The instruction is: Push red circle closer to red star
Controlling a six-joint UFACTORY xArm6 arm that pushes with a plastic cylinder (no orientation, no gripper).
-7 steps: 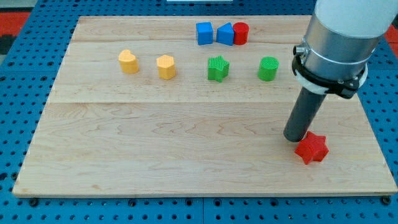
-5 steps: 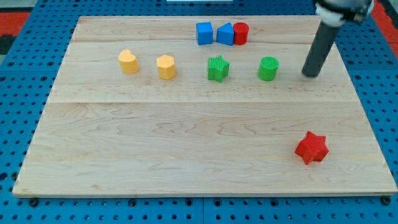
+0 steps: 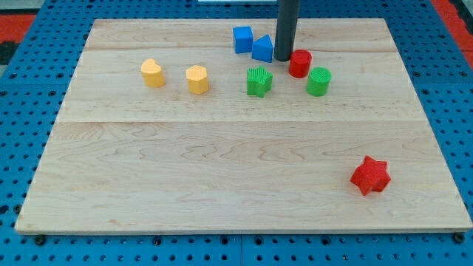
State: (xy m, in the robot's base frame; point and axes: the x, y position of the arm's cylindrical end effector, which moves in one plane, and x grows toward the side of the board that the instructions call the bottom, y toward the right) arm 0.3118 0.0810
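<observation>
Nearest us, at the bench's (image 3: 222, 192) lower right, sat the red star (image 3: 369, 175). Farther up, the red circle (image 3: 299, 63) stood upright, round, no long axis, touching the green cylinder (image 3: 318, 81). Our tip (image 3: 283, 58) sat just upper-left of it; no jaws here. Best to steer down-right, past green.

arm: rod upright, entering from the view's top | my tip (image 3: 284, 58): on the board, just left of and touching-close to red circle (image 3: 299, 63)
</observation>
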